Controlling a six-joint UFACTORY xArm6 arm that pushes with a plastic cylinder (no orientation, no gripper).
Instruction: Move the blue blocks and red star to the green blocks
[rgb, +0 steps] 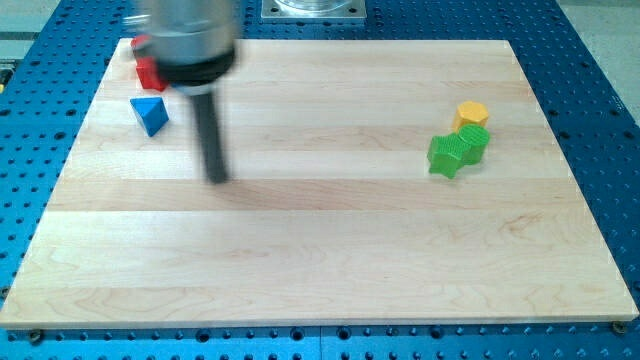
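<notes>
The blue triangular block (150, 115) is sitting near the board's top-left corner, a red block (148, 72) just above it, half hidden. The rod's tip (217, 178), holding nothing, is moving to the lower right of the blue one. The green blocks (458, 150) are waiting far right, beside a yellow block (472, 112).

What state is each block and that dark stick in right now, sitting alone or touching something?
Blue triangular block: alone, at the view's left, touching nothing.
Red block: partly hidden behind the arm, shape unclear.
Green star-shaped block: touching the other green block.
Green block: between the green star and the yellow one.
Yellow hexagonal block: against the green block.
My tip: blurred, right of and below the blue block, apart from it.
</notes>
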